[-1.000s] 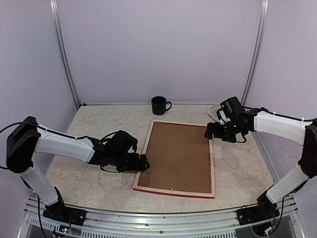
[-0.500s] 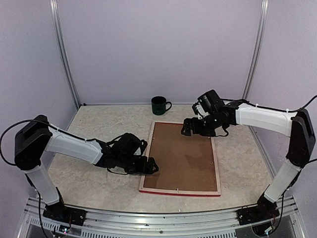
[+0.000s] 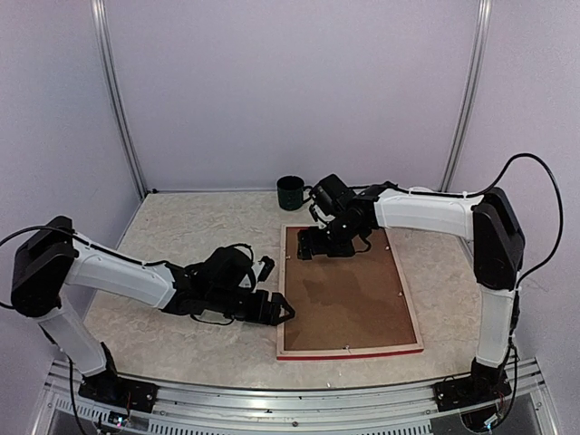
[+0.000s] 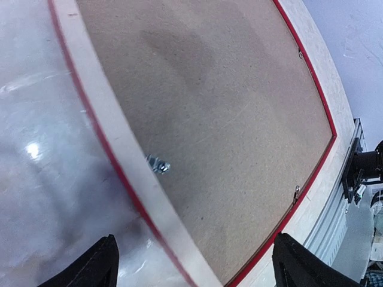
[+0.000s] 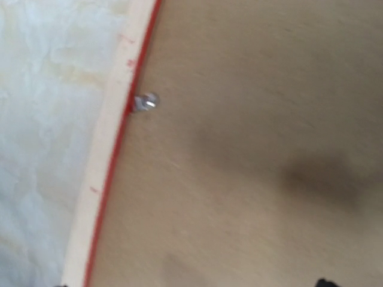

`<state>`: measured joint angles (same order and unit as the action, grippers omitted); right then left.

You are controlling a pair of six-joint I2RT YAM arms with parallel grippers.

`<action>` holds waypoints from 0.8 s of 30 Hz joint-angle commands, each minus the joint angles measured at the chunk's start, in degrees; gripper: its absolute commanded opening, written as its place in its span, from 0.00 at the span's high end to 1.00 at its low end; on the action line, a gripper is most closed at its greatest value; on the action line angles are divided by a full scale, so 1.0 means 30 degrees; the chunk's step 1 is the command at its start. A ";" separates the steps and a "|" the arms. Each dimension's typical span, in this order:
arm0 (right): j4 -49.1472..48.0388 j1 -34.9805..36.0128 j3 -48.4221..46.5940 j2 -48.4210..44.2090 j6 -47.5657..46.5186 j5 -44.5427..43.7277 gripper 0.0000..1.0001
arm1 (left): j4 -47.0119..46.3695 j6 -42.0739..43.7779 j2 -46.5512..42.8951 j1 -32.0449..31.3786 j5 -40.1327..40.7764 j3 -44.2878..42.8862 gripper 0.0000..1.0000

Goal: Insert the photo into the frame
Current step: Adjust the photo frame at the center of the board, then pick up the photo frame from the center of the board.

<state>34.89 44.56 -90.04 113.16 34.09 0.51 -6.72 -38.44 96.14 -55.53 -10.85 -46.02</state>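
Frame [image 3: 282, 299] had slid and turned rightward across the tabletop [image 3: 181, 236] over the last second. Right arm [image 3: 426, 210] had swung in from the right side to the frame's far-left corner; left arm [image 3: 118, 272] had followed to its left rail. Frame lay flat, pale back up, brown backing board [image 3: 349, 290] filling it. Left fingers [image 4: 96, 269] spread wide and empty, rail running between them in the wrist view, small metal clip [image 4: 158, 164] just ahead. Right fingers [image 3: 306, 253] also apart, holding nothing, low over the board. Dark mug [image 3: 291, 192] stood beyond the far-left corner.
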 commanded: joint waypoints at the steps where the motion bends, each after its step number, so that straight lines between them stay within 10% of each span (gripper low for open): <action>1: 0.1968 0.1083 -0.2814 0.1701 0.0613 -0.1410 0.12 | -0.0623 -0.0632 -0.4084 0.0376 0.2944 0.2612 0.12; 11: 0.4944 0.3038 -0.8748 0.6789 0.2316 -0.1992 0.16 | 0.3058 -0.2648 -1.1473 0.2005 0.7832 0.5655 0.10; 24: 0.6993 0.3849 -1.1601 0.9070 0.4113 -0.3459 0.38 | 0.2990 -0.2561 -1.0083 0.3362 0.6092 0.6311 0.06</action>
<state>53.41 55.51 -122.56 139.20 44.10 -7.25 2.87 -46.35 65.32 -46.81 9.21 -28.10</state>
